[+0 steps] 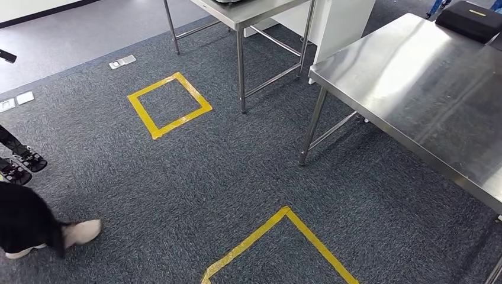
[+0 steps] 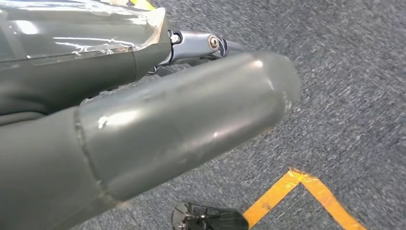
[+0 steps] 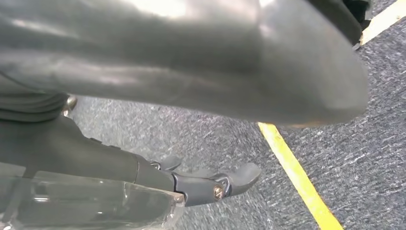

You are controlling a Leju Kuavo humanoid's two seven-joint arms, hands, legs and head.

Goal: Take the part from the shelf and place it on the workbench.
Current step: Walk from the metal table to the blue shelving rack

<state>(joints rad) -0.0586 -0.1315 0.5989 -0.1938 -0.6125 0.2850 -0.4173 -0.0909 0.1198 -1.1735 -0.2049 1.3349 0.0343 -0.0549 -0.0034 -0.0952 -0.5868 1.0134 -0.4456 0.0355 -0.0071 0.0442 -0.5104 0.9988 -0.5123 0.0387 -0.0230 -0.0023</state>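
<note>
Fingers (image 3: 225, 179) of both hands seemingly hold nothing; two steel tables (image 1: 414, 89), two yellow floor squares (image 1: 170, 105)

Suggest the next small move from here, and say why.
Probably a slow turn in place to look for the shelf. The head view looks down at carpet, a yellow tape square and the steel workbench on the right. The left robot hand and right robot hand hang over the floor holding nothing. Mind the person's shoe on the left.
</note>
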